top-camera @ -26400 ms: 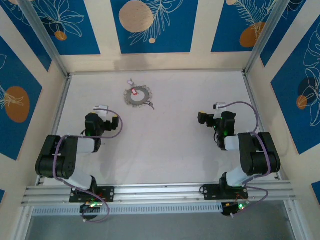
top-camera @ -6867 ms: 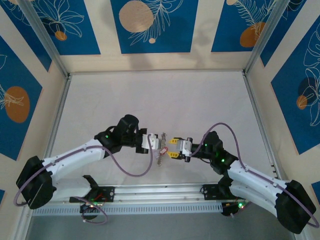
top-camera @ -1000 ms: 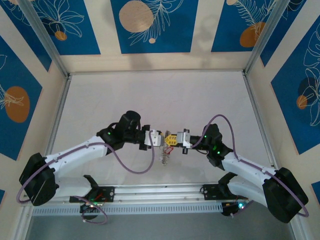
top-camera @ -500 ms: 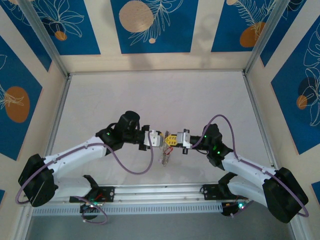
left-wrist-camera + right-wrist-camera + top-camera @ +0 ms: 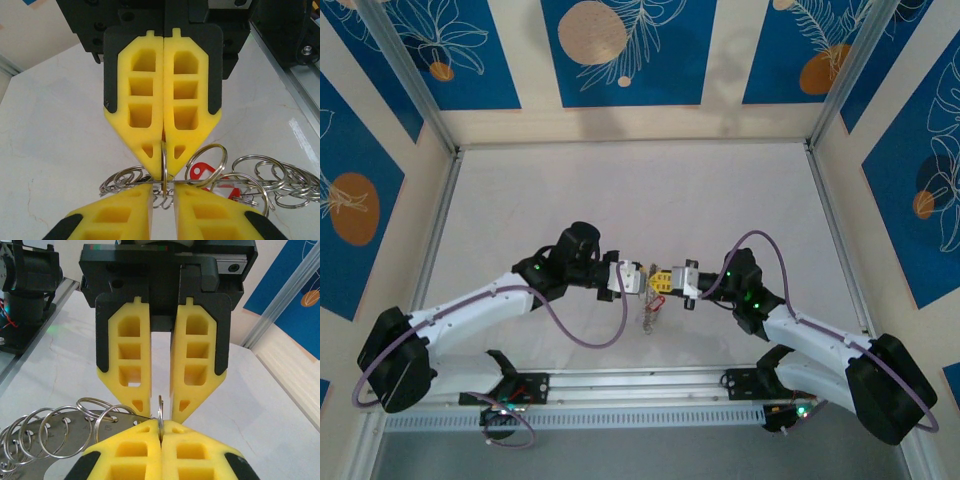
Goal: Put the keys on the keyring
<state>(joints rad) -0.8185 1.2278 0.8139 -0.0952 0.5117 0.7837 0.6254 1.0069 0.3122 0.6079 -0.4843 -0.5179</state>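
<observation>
Left jaws: parted by a narrow gap, not clamping the split ring that stands between the tips of the yellow pads [image 5: 137, 196]. Right jaws: pressed fully together, pinching one small split ring [image 5: 164, 175] on the rim of the keyring at the very tips of their pads [image 5: 142, 98].

Overhead view: both sets of jaws tip to tip, facing each other, above the near middle of the worktop [image 5: 620, 190]. Directly at the meeting point, the keyring [image 5: 648, 314], most of it showing just to the near side of the tips, toward the arm bases. Contact between keyring and worktop: cannot tell.

Left wrist view: split ring edge-on and upright, centred in the gap between the left jaws and gripped from the opposite side by the right jaws. Remaining silvery rings fanned out to both sides of the left jaws, more of them toward the right edge of that view. Among those rings, just beside the left jaws on that same side, the keys [image 5: 202, 174]: one red head with a hole, and a white piece touching it.

Right wrist view: same split ring [image 5: 160, 412] upright in the closed seam of the right pads [image 5: 135, 434], rising into the gap between the left pads [image 5: 131, 339] opposite. Grey plate of the keyring [image 5: 60, 432], pierced with small holes and carrying a row of rings, off to the left-hand side of the right jaws, level with their tips.
</observation>
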